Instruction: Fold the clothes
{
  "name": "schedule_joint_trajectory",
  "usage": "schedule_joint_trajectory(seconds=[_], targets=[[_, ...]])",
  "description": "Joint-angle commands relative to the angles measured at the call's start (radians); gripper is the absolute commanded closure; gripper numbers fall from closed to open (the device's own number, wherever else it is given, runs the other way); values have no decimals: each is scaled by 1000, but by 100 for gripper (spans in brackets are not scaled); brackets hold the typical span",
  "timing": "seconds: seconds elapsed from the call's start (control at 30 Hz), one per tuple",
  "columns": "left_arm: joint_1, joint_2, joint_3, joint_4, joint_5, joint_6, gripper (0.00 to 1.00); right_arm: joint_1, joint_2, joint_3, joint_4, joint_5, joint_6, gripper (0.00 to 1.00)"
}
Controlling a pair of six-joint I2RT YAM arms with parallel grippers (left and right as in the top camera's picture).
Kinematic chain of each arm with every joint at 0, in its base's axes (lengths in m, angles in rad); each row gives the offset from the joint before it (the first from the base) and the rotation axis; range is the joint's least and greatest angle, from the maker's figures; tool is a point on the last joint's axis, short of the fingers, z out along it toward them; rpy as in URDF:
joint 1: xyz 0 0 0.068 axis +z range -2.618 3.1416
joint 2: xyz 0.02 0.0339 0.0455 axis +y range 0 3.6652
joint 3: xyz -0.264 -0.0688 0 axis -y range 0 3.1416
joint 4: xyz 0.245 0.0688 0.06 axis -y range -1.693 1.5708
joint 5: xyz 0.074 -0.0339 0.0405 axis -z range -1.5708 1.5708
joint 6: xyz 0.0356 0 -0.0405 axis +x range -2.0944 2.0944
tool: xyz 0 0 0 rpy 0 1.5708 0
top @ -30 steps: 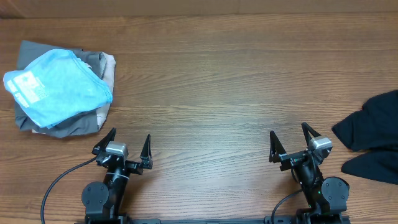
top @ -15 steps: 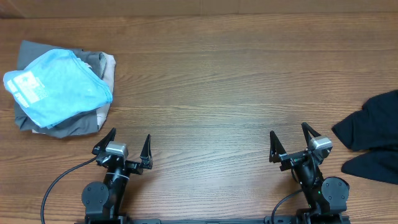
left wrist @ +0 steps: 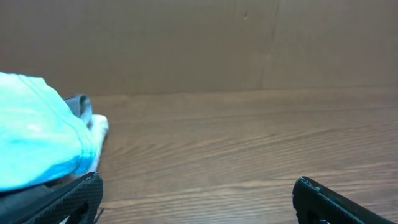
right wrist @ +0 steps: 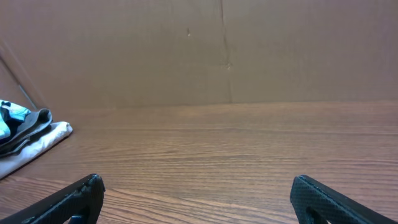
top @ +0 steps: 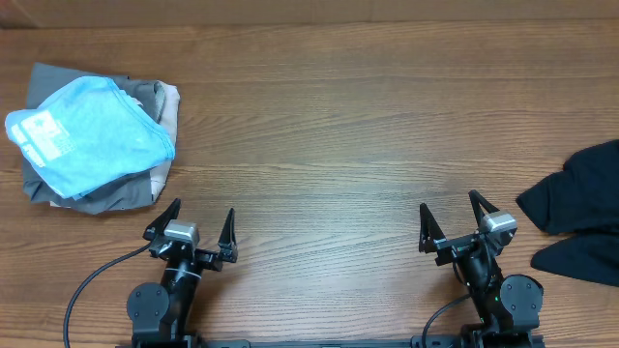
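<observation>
Wooden table [top: 338, 145], seen from above, grain running left to right. At the table's far-left corner lies a pile of grey folded garments [top: 121, 193]. A crumpled light blue garment [top: 97, 130] rests on top of the pile, its white print [top: 44, 137] towards the table's left edge. A pale fabric edge [top: 171, 101] shows at the pile's right side. A plain brown wall [left wrist: 186, 43] stands along the table's far edge.

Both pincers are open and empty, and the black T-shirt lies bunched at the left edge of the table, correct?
Not quite. The overhead view shows the black T-shirt bunched at the right edge of the table, past the right pincer. The rest holds: the left pincer and the right one are both open and empty.
</observation>
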Motion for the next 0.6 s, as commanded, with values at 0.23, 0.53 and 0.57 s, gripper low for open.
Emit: schedule_joint_trajectory(seconds=[0.23, 0.53, 0.57], targets=[[-6, 5, -3, -2, 53, -262, 0, -7, -11, -11, 7, -5, 0, 0], [-6, 66, -3, -2, 71, -263, 0, -7, -11, -11, 8, -5, 0, 0], [-6, 79, -3, -2, 78, -263, 0, -7, -11, -11, 8, -11, 2, 0]])
